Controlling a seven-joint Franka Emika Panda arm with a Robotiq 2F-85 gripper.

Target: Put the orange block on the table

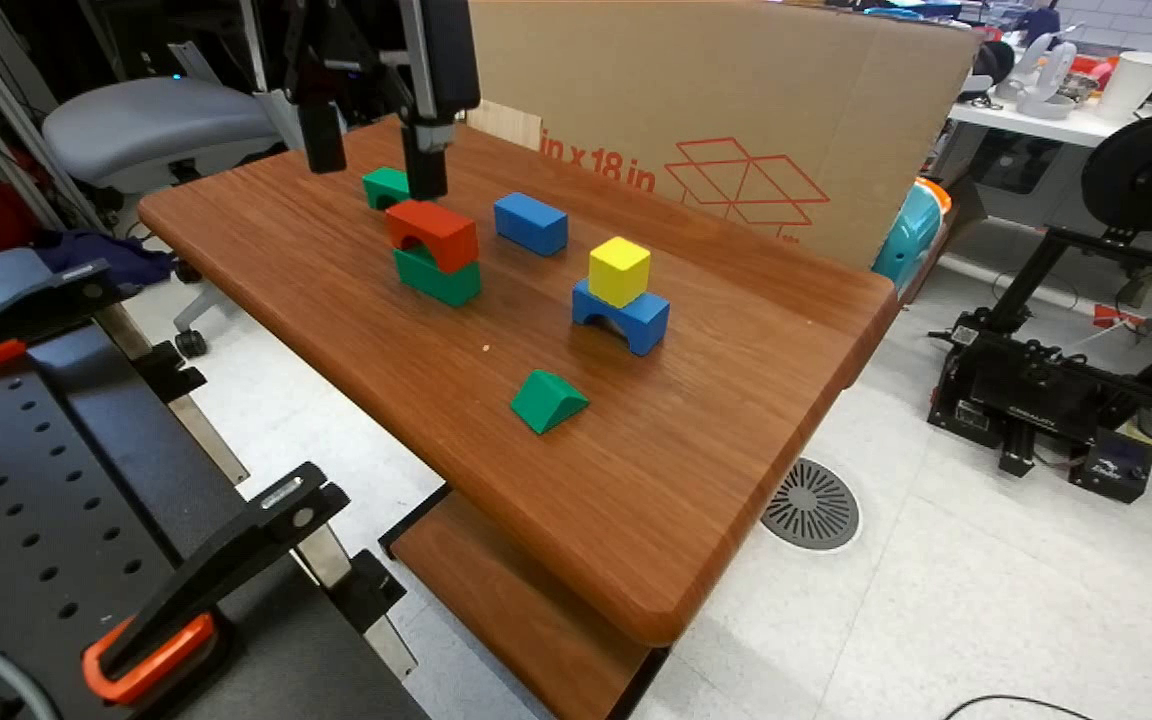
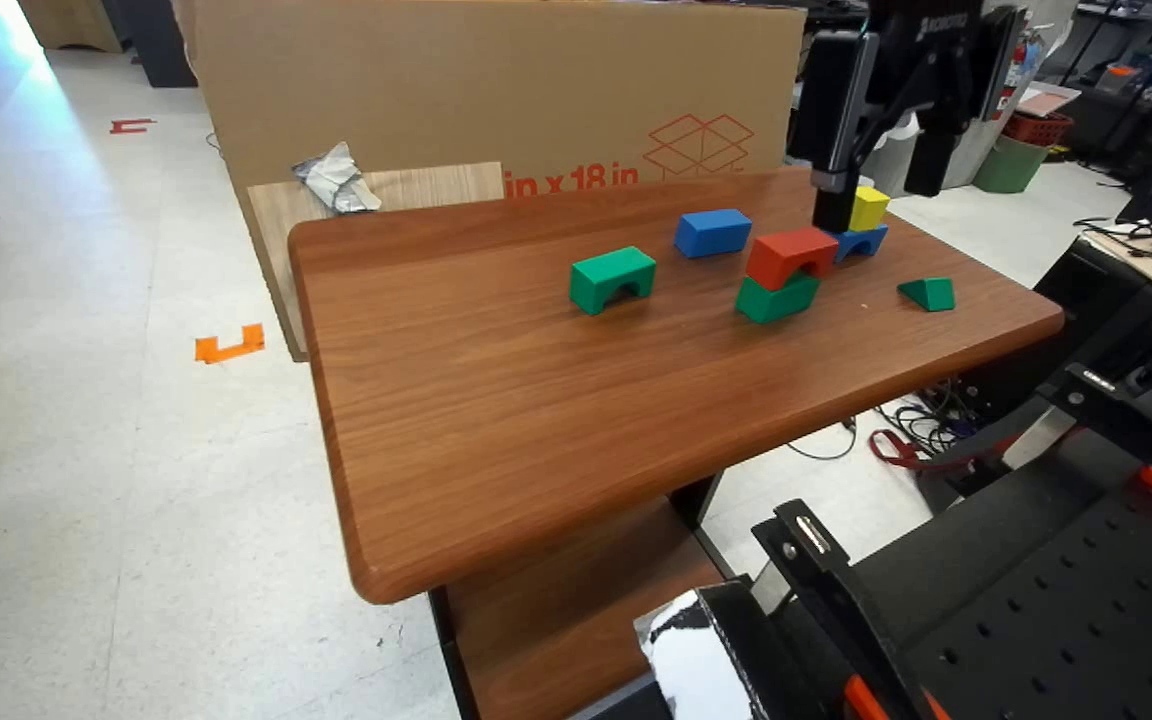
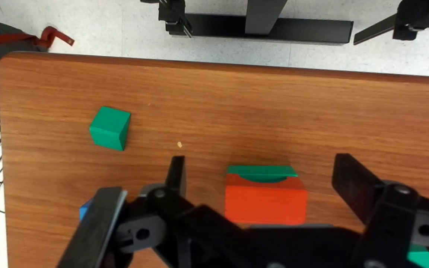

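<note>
The orange block, an orange-red arch, shows in both exterior views (image 1: 446, 226) (image 2: 784, 254) and in the wrist view (image 3: 266, 201). It rests on top of a green block (image 1: 436, 280) (image 2: 774, 301), which lies on the brown wooden table (image 1: 636, 520) (image 2: 496, 430) (image 3: 311, 111). My gripper (image 1: 376, 163) (image 2: 881, 190) is open and empty above the table. In the wrist view its fingers (image 3: 261, 162) stand wide apart, one on each side of the orange block and not touching it. The gripper body hides what lies just below the block there.
A green arch (image 2: 612, 277) and a blue block (image 1: 531, 223) stand near the stack. A yellow cube (image 1: 620, 270) sits on a blue arch (image 1: 636, 322). A green triangular block (image 1: 548, 400) lies near the table's edge. A large cardboard box (image 1: 716, 120) stands behind the table.
</note>
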